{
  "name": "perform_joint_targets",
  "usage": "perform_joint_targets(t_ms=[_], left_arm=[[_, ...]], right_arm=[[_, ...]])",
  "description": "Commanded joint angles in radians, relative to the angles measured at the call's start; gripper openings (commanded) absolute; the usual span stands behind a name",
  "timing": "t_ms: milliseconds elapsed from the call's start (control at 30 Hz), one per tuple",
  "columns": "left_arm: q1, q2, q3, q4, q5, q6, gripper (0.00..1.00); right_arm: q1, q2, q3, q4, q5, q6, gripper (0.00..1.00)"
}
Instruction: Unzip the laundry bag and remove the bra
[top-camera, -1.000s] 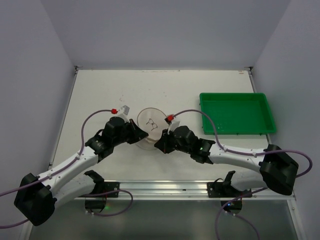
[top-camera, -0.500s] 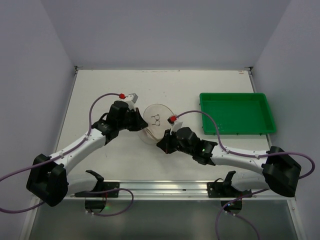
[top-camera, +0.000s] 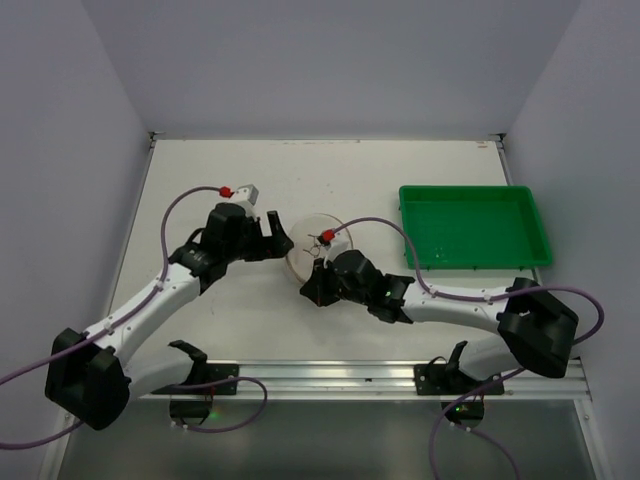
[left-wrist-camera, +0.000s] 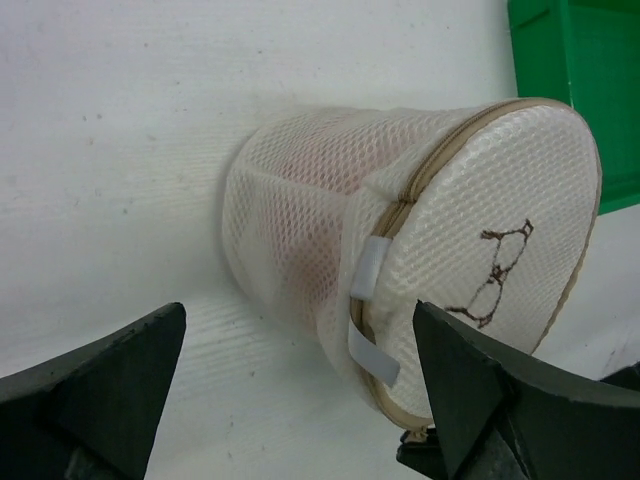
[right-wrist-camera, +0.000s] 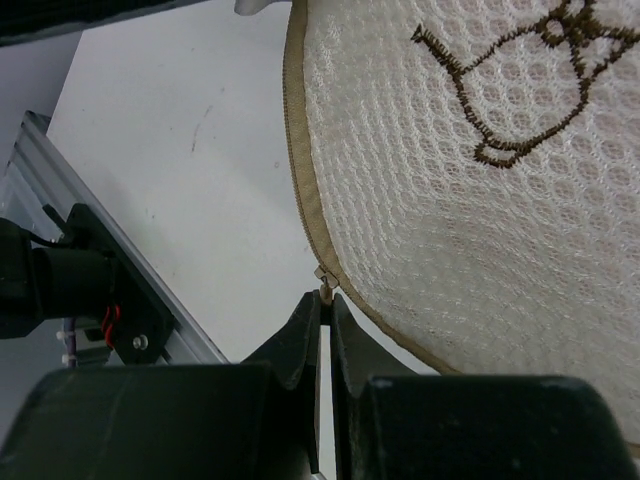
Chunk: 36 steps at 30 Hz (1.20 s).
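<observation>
Showing pink through white honeycomb mesh, drum-shaped laundry bag (left-wrist-camera: 420, 240), beige rim

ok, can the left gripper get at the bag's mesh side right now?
Probably yes: the left gripper is open, the laundry bag lies mesh side toward it, nothing between. The right gripper, shut on the zip pull at the rim, is out of the way.

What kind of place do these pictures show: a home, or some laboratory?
Probably a robot test cell, not a home: left arm and right arm mounted on a metal rail, plain walls around a white table.
</observation>
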Motion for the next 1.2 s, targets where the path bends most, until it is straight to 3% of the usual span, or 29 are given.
perform_joint_targets(t_ms=[0,233,467,667,767,867,900,967,1000,1167], left_arm=[[0.01,-0.137,-0.058,-0.071,-0.075,-0.092,1.0],[-0.036,-0.338,-0.256,0.059,0.025,-0.328,1.0],[-0.117,-0.296,-0.303,0.176,0.011,-0.413,0.98],[-0.13,-0.196,-0.304,0.291,-0.005,-0.414,0.89],[-0.13,-0.161,-0.296,0.327,-0.002,-0.404,0.75],[-0.131,-0.148,-0.293,0.337,-0.013,-0.396,0.46],[-0.131,-0.148,-0.291,0.339,-0.016,-0.393,0.29],[-0.131,-0.145,-0.288,0.339,-0.024,-0.382,0.14],[-0.131,-0.144,-0.285,0.337,-0.024,-0.376,0.0],[-0.13,-0.13,-0.241,0.291,-0.053,-0.304,0.0]], right_arm=[[0.008,0.03,0.066,0.028,-0.022,0.02,0.0],[0.008,0.067,0.091,0.057,-0.031,0.026,0.0],[0.008,0.072,0.063,0.085,-0.045,0.037,0.0],[0.008,0.057,0.037,0.082,-0.044,0.037,0.0],[0.008,0.038,0.016,0.074,-0.045,0.037,0.0],[0.01,0.012,-0.024,0.074,-0.045,0.047,0.0],[0.008,0.003,-0.032,0.074,-0.044,0.052,0.0],[0.008,-0.024,-0.057,0.066,-0.044,0.054,0.0],[0.008,-0.035,-0.064,0.057,-0.039,0.054,0.0],[0.008,-0.092,-0.13,0.033,-0.005,0.06,0.0]])
